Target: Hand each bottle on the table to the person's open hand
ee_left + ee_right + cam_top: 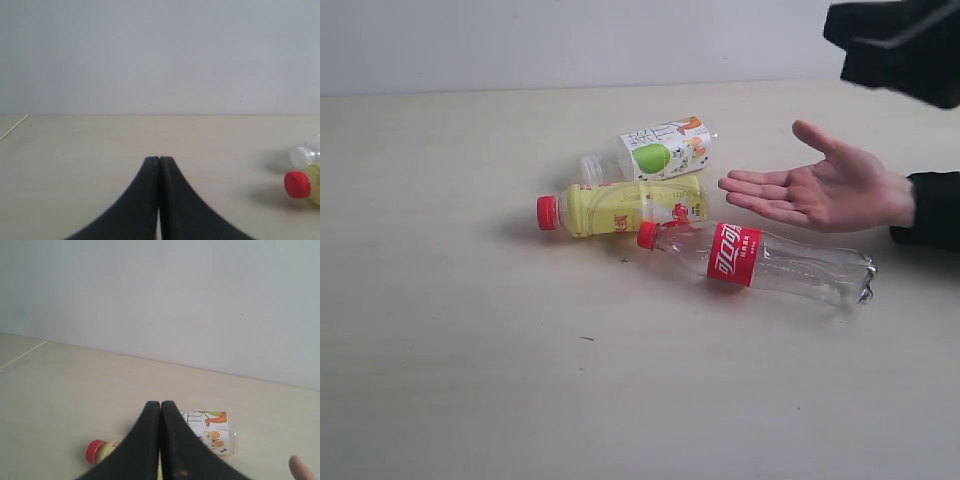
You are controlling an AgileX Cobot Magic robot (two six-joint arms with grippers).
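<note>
Three bottles lie on their sides mid-table (440, 330): a clear one with a green-apple label (660, 152), a yellow one with a red cap (620, 208) and a clear Coca-Cola bottle (765, 262). The apple-label bottle is in view. The person's open hand (825, 190) hovers palm up just right of them, above the Coca-Cola bottle. My right gripper (160, 403) is shut and empty, high up, right of the apple-label bottle (212, 432) and the yellow bottle (100, 450). My left gripper (159, 159) is shut and empty, well above bare table, left of the yellow bottle (302, 184).
The right arm's black body (900, 45) hangs at the upper right of the exterior view, above the person's black sleeve (932, 210). A pale wall (570, 40) runs behind the table's far edge. A fingertip (301, 469) shows in the right wrist view.
</note>
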